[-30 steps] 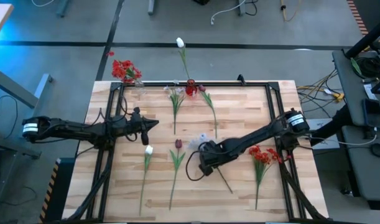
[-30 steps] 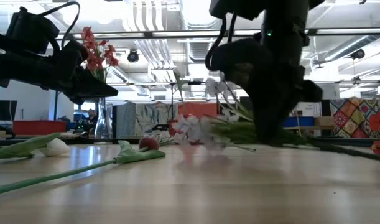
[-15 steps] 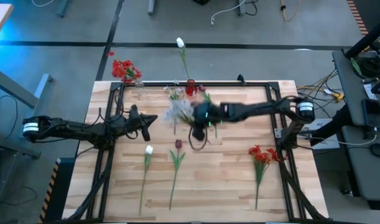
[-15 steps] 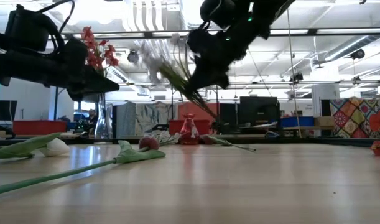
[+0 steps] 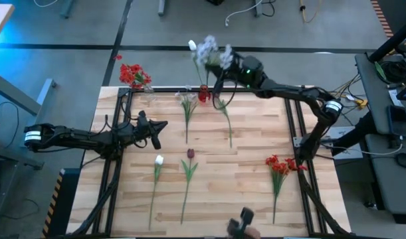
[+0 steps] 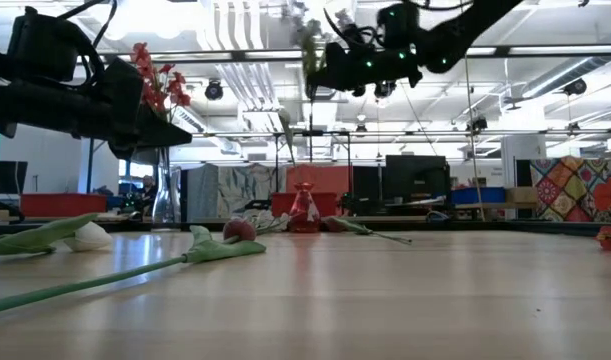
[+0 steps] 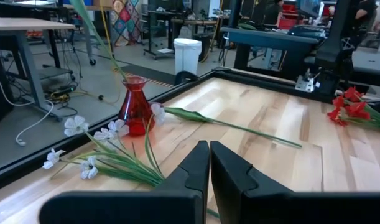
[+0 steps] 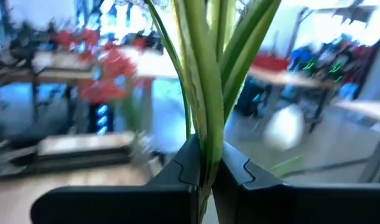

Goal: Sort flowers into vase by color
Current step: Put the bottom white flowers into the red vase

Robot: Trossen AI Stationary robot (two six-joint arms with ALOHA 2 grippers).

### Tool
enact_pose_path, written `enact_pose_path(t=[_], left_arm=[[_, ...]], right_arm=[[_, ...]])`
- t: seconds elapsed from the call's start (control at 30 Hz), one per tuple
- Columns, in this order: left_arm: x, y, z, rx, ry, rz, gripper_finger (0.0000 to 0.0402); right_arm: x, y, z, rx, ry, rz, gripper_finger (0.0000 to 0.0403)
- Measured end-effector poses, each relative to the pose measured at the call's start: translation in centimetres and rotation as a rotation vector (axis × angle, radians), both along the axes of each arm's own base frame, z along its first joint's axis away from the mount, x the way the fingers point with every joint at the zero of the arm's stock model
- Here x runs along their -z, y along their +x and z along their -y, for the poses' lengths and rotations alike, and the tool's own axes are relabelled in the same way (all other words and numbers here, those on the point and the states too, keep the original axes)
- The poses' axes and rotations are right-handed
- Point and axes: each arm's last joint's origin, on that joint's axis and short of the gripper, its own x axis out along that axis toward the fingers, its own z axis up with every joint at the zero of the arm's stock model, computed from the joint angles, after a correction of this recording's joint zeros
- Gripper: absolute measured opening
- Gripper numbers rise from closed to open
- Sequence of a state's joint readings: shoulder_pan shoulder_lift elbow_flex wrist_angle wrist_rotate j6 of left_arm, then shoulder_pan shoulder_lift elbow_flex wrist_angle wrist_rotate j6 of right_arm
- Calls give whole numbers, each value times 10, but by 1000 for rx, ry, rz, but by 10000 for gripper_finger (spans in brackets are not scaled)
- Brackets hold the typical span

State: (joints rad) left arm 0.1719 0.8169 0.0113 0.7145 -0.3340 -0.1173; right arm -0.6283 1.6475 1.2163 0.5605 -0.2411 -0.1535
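My right gripper [image 5: 224, 61] hangs high over the table's far edge, shut on a white and pale-blue spray [image 5: 206, 48], just beyond the red vase [image 5: 203, 93]. A white bud [image 5: 192, 45] rises on its stem from that vase. A clear vase [image 6: 165, 195] at the far left corner holds red flowers [image 5: 133, 74]. Flat on the wood lie a white spray [image 5: 187, 103], a green-stemmed flower [image 5: 224, 114], a white bud [image 5: 158, 160], a dark red tulip [image 5: 190, 154] and a red cluster [image 5: 280, 164]. My left gripper [image 5: 164, 126] waits shut at mid-left. My right gripper pinches the spray's green stems and leaves [image 8: 206, 124] between its two fingers. The fingers are about level and come from the table's right side, lying across the stems. The spray is lifted clear of the table and stands roughly upright, its blossoms [image 6: 307, 25] above the fingers.
A black frame [image 5: 209, 89] runs round the wooden table top. A small dark object [image 5: 243, 222] shows at the near edge. Bare wood lies in the table's middle [image 5: 249, 143], right of the tulip.
My right gripper has lifted the spray off the table's middle and swung up toward the far edge. It has turned from pointing down to about level. The spray has gone from lying flat to standing upright, clear of the table, by the red vase.
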Motion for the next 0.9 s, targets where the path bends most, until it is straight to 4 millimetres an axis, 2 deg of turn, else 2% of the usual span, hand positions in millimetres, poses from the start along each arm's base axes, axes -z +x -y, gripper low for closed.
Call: enact_pose_path(t=[0.17,0.33,0.57,0.9], left_arm=[[0,0,0,0,3,-1,0],[0,-1,-1,-41,6,-1,0],[0,-1,-1,-50,5,1,0],[0,-1,-1,-50,4,0,0]], right_arm=[[6,-10,24,22,-22,50,12],[22,-7,38,-11,19,101,12],[41,-2,44,-9,79,91,12],[57,4,47,-11,90,77,12]])
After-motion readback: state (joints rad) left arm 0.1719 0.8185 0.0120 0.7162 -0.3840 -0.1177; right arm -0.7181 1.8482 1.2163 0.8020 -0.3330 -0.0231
